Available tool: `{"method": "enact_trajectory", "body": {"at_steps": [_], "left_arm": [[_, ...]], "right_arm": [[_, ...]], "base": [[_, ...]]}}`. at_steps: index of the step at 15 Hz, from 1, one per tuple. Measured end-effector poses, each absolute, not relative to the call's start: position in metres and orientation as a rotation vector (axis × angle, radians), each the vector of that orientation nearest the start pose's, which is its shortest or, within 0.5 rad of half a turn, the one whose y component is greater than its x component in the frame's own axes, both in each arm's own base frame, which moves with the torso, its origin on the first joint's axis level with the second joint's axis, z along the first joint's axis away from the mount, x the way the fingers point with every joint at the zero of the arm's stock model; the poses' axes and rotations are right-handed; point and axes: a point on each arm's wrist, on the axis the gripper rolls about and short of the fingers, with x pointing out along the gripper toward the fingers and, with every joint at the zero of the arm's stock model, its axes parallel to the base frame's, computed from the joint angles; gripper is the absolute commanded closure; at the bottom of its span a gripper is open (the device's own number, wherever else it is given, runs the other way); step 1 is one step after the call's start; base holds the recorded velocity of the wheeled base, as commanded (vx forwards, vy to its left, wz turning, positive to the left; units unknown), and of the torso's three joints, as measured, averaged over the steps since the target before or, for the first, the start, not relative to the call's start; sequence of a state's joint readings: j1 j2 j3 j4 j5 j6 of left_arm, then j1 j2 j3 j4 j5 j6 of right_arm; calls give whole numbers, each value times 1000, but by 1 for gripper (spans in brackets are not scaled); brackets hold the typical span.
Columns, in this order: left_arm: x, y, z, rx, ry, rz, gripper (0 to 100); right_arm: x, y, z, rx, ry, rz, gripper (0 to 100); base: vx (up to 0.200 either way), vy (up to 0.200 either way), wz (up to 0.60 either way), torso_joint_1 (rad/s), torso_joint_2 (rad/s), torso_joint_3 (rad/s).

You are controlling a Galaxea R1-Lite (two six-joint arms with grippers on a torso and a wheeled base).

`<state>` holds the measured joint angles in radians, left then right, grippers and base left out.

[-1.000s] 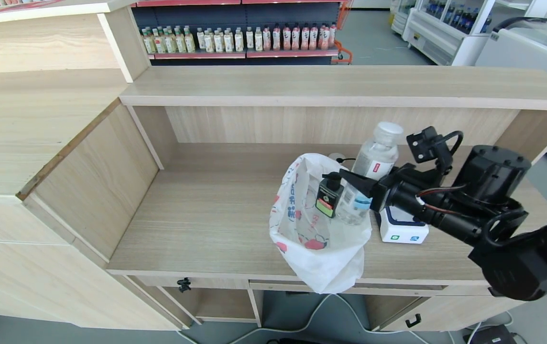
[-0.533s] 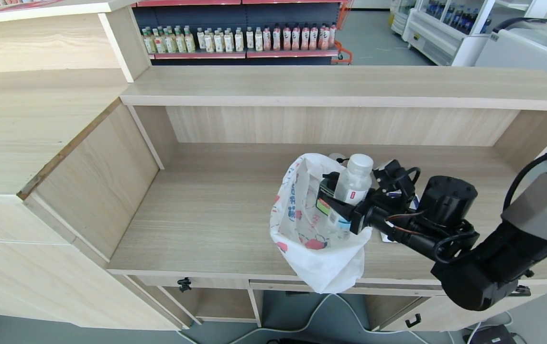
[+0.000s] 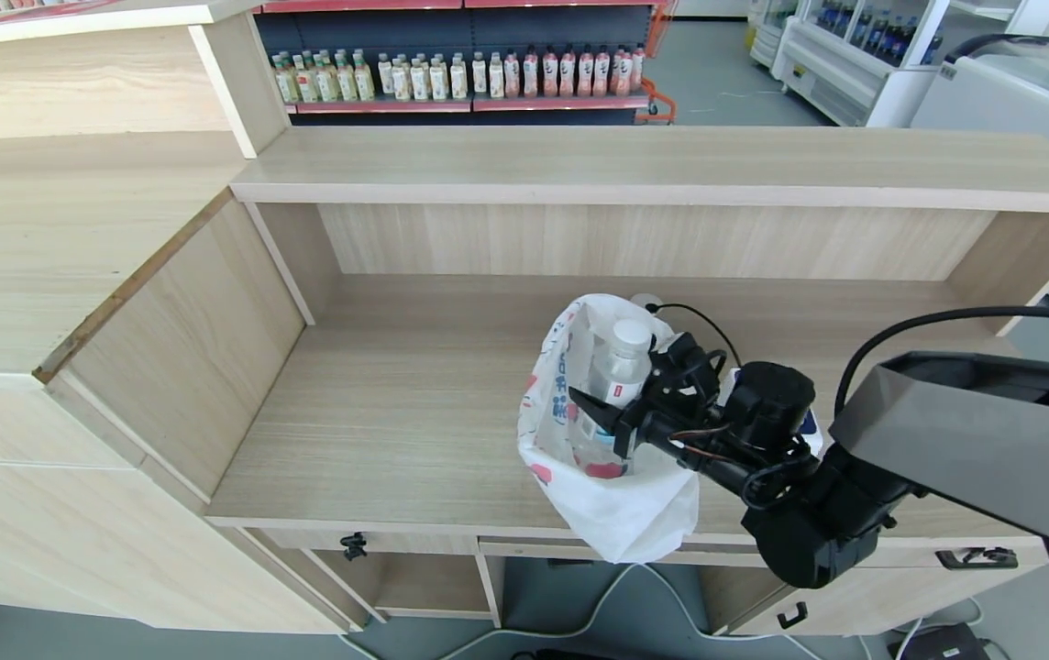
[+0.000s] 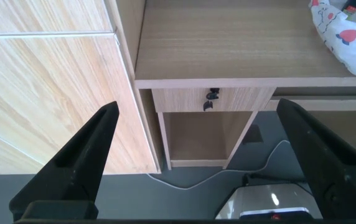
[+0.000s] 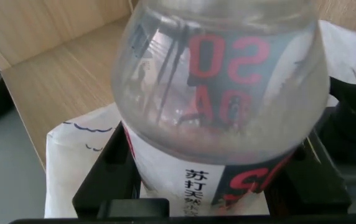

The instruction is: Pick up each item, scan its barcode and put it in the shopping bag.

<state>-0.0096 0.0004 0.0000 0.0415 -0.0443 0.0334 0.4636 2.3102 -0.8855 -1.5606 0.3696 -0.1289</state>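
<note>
Bottle (image 3: 621, 371) near-upright, cap up, in right claw (image 3: 610, 403), inside shopping bag (image 3: 616, 504).

The bottle (image 3: 621, 362) is clear glossy plastic, the counter (image 3: 396, 412) matt wood.

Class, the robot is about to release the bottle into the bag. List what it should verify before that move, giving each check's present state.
1. Bottle gripped by right end effector: ok.
2. Bottle over shopping bag opening: ok, its lower part is inside.
3. Bag mouth open: ok.
4. Bag steady on counter: cannot tell; it overhangs the front edge.
5. Left end effector apart from bag: ok, open, raised before the counter.
6. Barcode scanned: cannot tell.
</note>
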Motion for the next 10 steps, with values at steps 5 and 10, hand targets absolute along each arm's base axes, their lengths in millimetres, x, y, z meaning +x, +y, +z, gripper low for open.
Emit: {"method": "enact_trajectory", "body": {"at_steps": [5, 10], "left_arm": [[-23, -1, 71, 33, 41, -55, 0], [-23, -1, 71, 33, 41, -55, 0]], "right_arm": [[367, 199, 52, -125, -175, 837, 100], [367, 198, 44, -152, -159, 835, 0]], "base": [[0, 0, 0, 0, 0, 0], [0, 0, 0, 0, 0, 0]]}}
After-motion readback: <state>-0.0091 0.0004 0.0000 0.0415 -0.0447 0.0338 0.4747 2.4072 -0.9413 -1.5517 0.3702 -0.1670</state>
